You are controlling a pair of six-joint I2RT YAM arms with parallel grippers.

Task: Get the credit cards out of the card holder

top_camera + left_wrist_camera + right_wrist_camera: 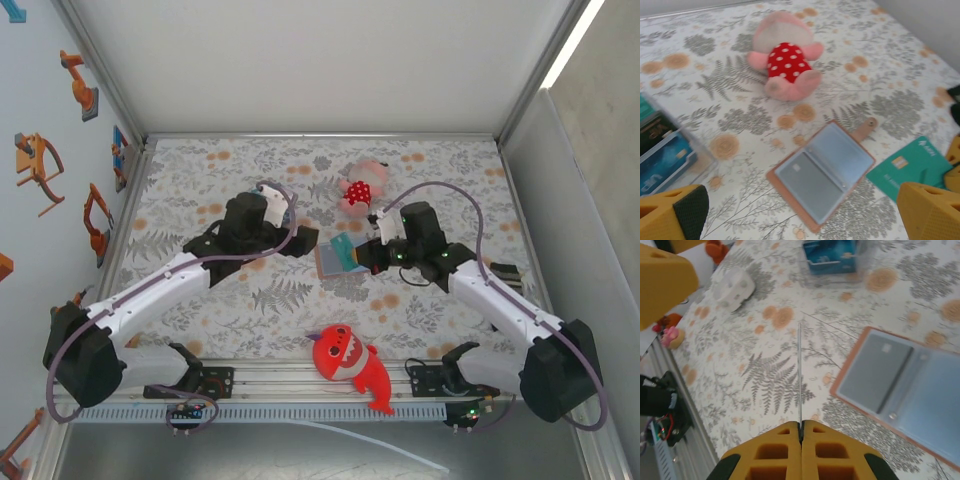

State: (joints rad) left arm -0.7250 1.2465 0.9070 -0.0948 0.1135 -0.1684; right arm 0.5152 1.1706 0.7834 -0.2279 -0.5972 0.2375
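Tan card holder (pixel 822 172) lies open mid-table, blue-grey inside up.
Right wrist view: right gripper (pixel 801 432) clamps a teal credit card (pixel 799 375), edge-on; left wrist view shows its face, left gripper (pixel 800 215) spread wide.

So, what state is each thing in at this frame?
card holder: lying open flat, a chipped card in one sleeve
teal card: out of the holder, pinched at its edge
right gripper: shut on teal card
left gripper: open, empty, above the holder
pink plush: lying down
clear card box: holding stacked cards
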